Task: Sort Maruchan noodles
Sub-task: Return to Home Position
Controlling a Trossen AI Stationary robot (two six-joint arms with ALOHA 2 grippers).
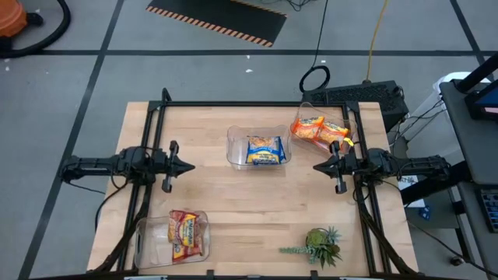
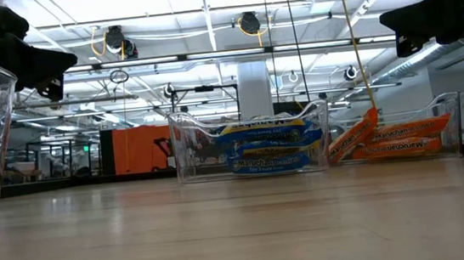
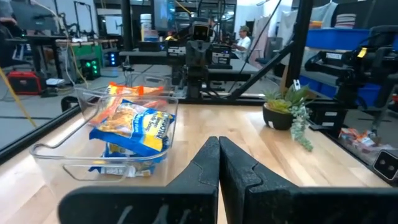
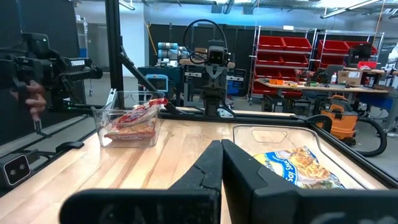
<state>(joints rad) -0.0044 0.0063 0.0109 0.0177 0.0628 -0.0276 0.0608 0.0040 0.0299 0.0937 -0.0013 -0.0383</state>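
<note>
Over the left edge of the wooden table [image 1: 233,202] we see the left gripper [image 1: 189,165] hanging above the boards about midway along that side, pointing toward the middle, its jaws pressed together on nothing; its wrist view shows the two dark fingers [image 3: 205,163] meeting with no gap. Opposite it, over the right edge, the right gripper [image 1: 317,166] points back at it across the table, and its jaws are likewise pressed together and empty, the fingers [image 4: 239,163] touching along their length. Between the two arms, nearer the far edge as the low view looks across the table, we find a clear bin [image 1: 233,148] holding the blue-and-yellow packets [image 1: 264,150] stacked flat on one another. At the far right corner, just behind the right gripper, a second clear bin [image 1: 305,109] holds the orange packets [image 1: 319,130]; in the low view one of them leans tilted against the bin's wall while the others lie flat. At the near left corner a third clear bin [image 1: 148,241] holds the red-brown packets [image 1: 185,233], one leaning tilted on top of another; we cannot tell how many there are. Near the near right corner a small green plant [image 1: 323,246] stands on the bare wood, well apart from every bin and from both grippers.
</note>
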